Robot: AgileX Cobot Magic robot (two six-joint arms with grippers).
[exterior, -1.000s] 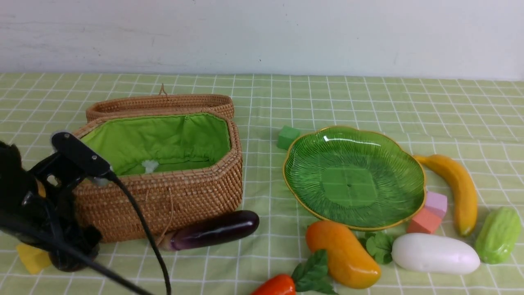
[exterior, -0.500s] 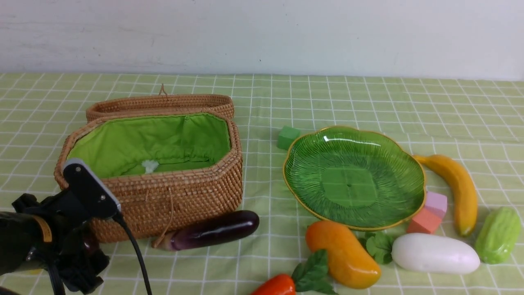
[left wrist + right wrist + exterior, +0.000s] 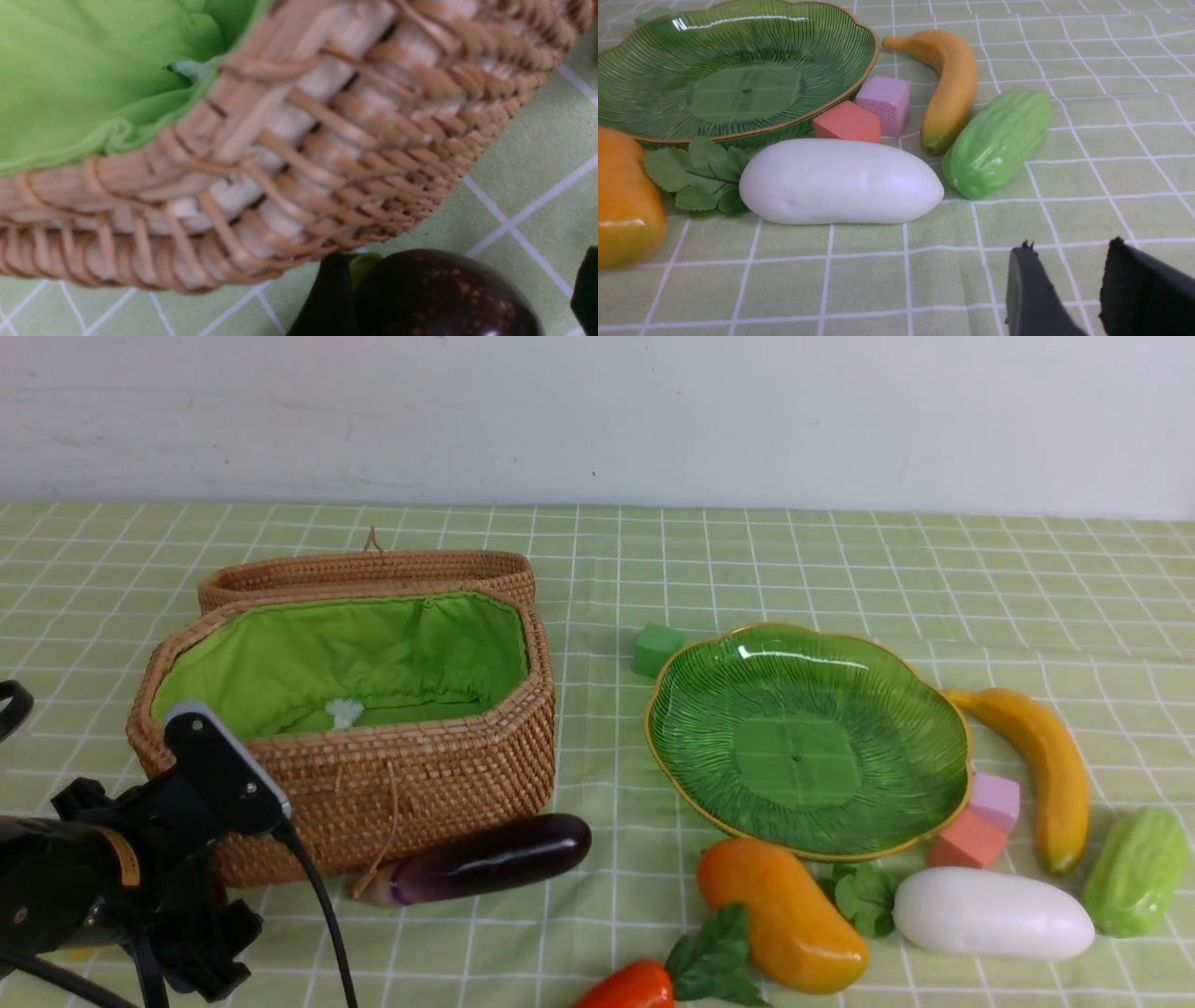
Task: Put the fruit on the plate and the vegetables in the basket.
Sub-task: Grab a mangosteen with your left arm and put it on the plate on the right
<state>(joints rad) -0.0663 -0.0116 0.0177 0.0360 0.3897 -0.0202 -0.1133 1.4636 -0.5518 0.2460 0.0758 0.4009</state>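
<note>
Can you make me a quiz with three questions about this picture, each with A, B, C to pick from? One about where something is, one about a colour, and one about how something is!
1. Where is the eggplant?
A. Inside the basket
B. On the table, right in front of the basket
C. On the plate

2. What colour is the cube behind the plate?
A. Green
B. Blue
C. Black

3. How is the plate?
A. Empty
B. Holding a banana
C. Upside down

Answers:
1. B, the eggplant lies on the checked cloth along the basket's front wall.
2. A, the cube by the plate's far edge is green.
3. A, only bare ribbed glass shows inside the rim.
</note>
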